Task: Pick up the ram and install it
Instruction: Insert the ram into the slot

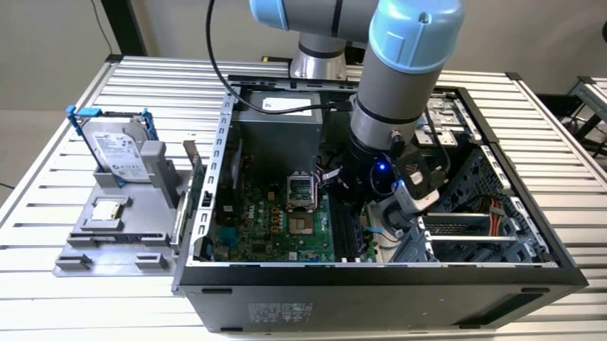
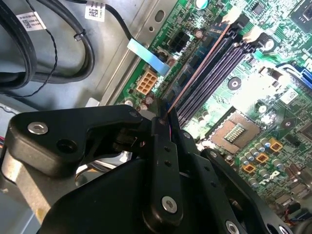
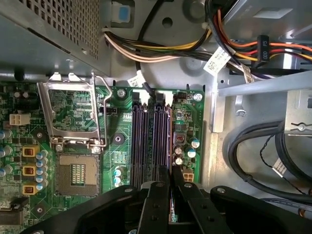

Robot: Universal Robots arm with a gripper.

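Observation:
My gripper (image 1: 368, 213) is down inside the open computer case (image 1: 531, 273), over the motherboard's memory slots (image 3: 146, 141). It is shut on the ram (image 2: 195, 68), a thin dark stick seen edge-on. In both wrist views the ram (image 3: 170, 161) runs out from between the black fingers (image 3: 157, 200). It lies parallel to the slots (image 2: 214, 73), along the one nearest the board's edge. I cannot tell whether it touches that slot. The white slot latches (image 2: 253, 33) stand at the far end.
The empty CPU socket (image 3: 78, 173) with its raised metal frame (image 3: 73, 112) lies beside the slots. Bundled wires (image 3: 146, 46) and thick black cables (image 2: 48, 44) crowd the case wall. Outside, a grey fixture (image 1: 95, 245) carries the blue-framed hard drive (image 1: 119, 145) and a CPU chip (image 1: 106, 211).

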